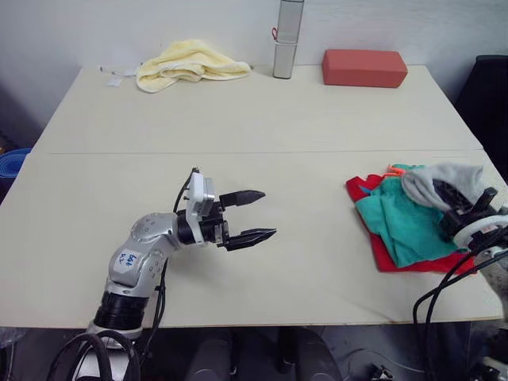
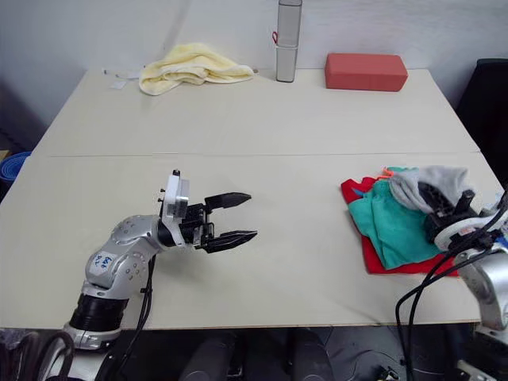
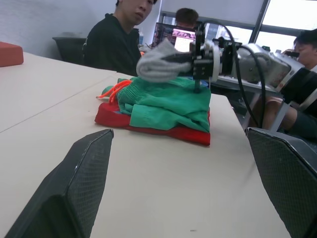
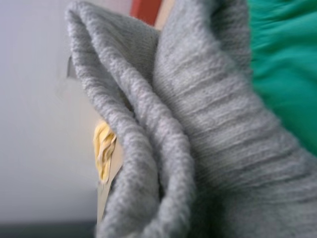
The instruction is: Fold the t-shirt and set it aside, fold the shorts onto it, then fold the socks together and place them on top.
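Socks held over folded stack at right table edge

Left eye view: Left gripper [image 1: 255, 214] poised low over bare middle of cream table [image 1: 262, 119], two black fingers spread apart, nothing between them. Right gripper [image 1: 459, 200] at right edge, clamped on bundle of light grey knit socks [image 1: 440, 181], held over folded teal-green fabric shorts [image 1: 401, 222]. Shorts lying on folded bright red cotton t-shirt [image 1: 389, 258], red showing at near and left margins. Orange drawstring loop [image 1: 394, 169] at far side of stack. Along far edge: crumpled pale yellow towel [image 1: 186, 63], upright silver cylinder [image 1: 288, 40], red rectangular block [image 1: 364, 67].

Right eye view: Same layout; grey bundle overlapping far right part of shorts, well apart from left gripper.

Left wrist view: Own fingers [image 3: 74, 183] wide apart, empty. Beyond them, stack in profile, red beneath, green above, grey bundle gripped just above green layer; contact with shorts not determinable. Seated persons [image 3: 116, 39] behind table.

Right wrist view: Ribbed grey knit up close, teal-green fabric beside it, yellow towel far off.
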{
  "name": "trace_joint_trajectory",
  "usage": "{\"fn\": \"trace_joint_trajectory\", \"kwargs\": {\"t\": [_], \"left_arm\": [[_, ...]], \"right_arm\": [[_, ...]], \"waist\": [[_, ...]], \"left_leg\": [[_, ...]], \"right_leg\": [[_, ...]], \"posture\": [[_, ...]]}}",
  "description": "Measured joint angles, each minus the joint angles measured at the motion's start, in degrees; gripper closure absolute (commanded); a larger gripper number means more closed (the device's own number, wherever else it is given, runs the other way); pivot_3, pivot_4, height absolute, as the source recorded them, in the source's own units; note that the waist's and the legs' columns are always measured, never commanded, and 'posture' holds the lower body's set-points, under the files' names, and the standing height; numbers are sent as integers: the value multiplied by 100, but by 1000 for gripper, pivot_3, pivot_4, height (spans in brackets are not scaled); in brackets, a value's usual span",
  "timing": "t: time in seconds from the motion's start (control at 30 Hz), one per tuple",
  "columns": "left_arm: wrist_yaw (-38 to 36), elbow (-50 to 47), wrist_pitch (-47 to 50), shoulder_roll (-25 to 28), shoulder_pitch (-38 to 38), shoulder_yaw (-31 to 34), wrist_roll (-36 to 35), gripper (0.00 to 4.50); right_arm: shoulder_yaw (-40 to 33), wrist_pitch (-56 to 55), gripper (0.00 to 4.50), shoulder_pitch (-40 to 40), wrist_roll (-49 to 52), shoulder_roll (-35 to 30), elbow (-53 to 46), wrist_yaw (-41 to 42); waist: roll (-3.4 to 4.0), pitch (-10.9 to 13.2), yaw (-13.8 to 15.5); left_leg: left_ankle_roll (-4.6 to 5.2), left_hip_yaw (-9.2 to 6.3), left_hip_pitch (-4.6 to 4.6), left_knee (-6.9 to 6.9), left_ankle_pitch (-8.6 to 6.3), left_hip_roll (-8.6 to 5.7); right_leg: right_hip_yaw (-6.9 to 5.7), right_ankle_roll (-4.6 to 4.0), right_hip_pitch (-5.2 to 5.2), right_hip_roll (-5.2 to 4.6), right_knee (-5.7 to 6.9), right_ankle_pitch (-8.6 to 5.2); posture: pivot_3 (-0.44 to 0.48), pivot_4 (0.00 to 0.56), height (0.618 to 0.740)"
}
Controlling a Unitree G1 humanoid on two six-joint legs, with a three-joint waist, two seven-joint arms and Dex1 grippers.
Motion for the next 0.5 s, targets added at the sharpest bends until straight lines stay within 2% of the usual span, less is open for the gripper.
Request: {"fn": "trace_joint_trajectory", "kwargs": {"t": [0.23,0.4,0.47,0.5], "left_arm": [[-45,12,-5,39,-6,72,-16,0],[-96,14,-20,56,-6,123,-17,0],[-107,17,-75,53,-10,123,-15,0],[-111,20,-117,52,-15,123,-12,0]], "right_arm": [[38,-583,4114,115,-415,180,-211,-190],[179,-592,4114,205,-284,233,-198,-582],[199,-573,3411,199,-144,202,-153,-758],[208,-559,3222,194,-128,160,-125,-815]], "waist": [[5,-1,-2],[5,-1,2],[5,-1,1],[5,-1,1]], "left_leg": [[0,-3,1,-1,0,1],[1,-5,1,0,0,1],[0,-5,1,0,0,1],[1,-5,1,-1,0,1]], "right_leg": [[3,-1,0,3,-1,0],[3,-1,0,1,-2,0],[3,-1,0,1,-4,0],[4,-1,0,2,-4,0]], "posture": [[0,150,740],[0,150,740],[0,150,740],[0,150,740]]}}
